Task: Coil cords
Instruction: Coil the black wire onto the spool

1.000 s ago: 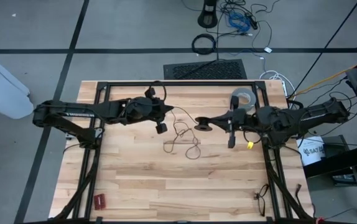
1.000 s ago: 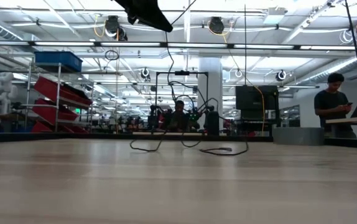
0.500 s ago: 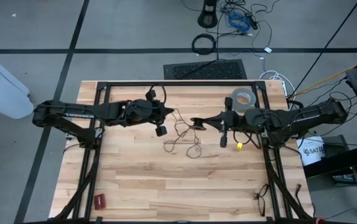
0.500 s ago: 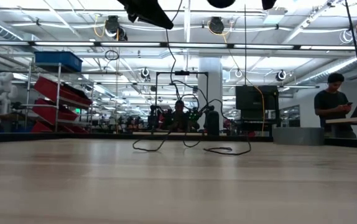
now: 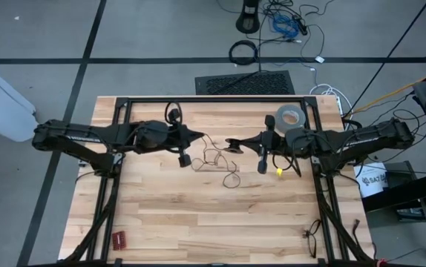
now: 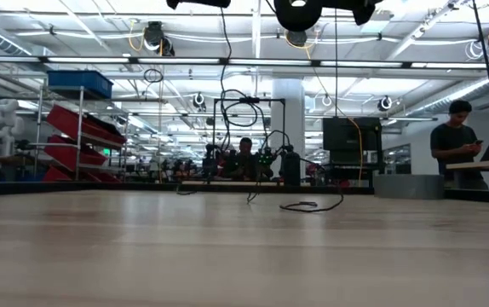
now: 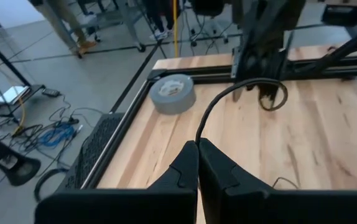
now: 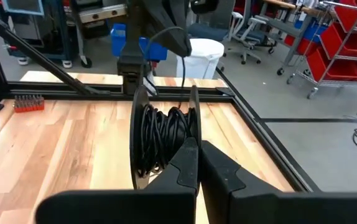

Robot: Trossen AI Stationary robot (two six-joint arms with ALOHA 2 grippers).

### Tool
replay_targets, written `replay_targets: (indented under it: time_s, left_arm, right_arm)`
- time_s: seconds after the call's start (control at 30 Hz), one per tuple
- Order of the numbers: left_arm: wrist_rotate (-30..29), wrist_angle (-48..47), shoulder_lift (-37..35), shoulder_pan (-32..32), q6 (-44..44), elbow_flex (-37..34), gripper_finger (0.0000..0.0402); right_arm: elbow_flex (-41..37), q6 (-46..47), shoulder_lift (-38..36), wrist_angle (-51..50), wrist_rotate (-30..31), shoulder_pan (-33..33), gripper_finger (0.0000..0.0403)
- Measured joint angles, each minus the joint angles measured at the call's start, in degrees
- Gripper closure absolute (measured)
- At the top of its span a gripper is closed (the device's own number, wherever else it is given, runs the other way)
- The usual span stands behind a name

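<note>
From above, the left gripper [image 5: 197, 134] and the right gripper [image 5: 231, 145] face each other near the middle of the table [image 5: 168, 222]. The thin black cord [image 5: 217, 159] runs from the left gripper down into loose loops on the wood between and just in front of them. A grey tape roll [image 5: 290, 116] lies near the table's far edge, by the right arm.

At table height, the cord [image 6: 300, 205] hangs from above and trails along the surface; a black spool [image 6: 297, 12] shows at the top edge.

The left wrist view shows its fingers [image 7: 185, 171] pressed together, clamped on the cord [image 7: 228, 99], which arches forward.

The right wrist view shows its fingers [image 8: 188, 158] together on the rim of the spool [image 8: 163, 140], already wound with cord.

To wind well, I judge the left gripper should feed the cord with light tension, keeping it level with the gap between the spool's two discs, so turns land on the core and the loose loops lift without snagging.
</note>
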Motion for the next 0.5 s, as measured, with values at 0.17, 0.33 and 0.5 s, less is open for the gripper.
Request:
replay_targets:
  time_s: [0.17, 0.33, 0.5]
  left_arm:
    - [0.0, 1.8, 0.2, -0.8, -1.1, 0.0, 0.0401]
    - [1.5, 4.9, 0.2, -1.9, -3.7, 0.0, 0.0401]
    - [2.5, 5.2, 0.3, -3.3, -6.0, 0.0, 0.0401]
  right_arm:
    - [0.0, -1.6, 0.3, 0.9, 0.0, -0.4, 0.0403]
    - [0.0, -4.2, 2.6, 0.9, 1.4, -0.7, 0.0403]
    - [0.0, -4.8, 4.8, 1.0, 5.8, -0.7, 0.0403]
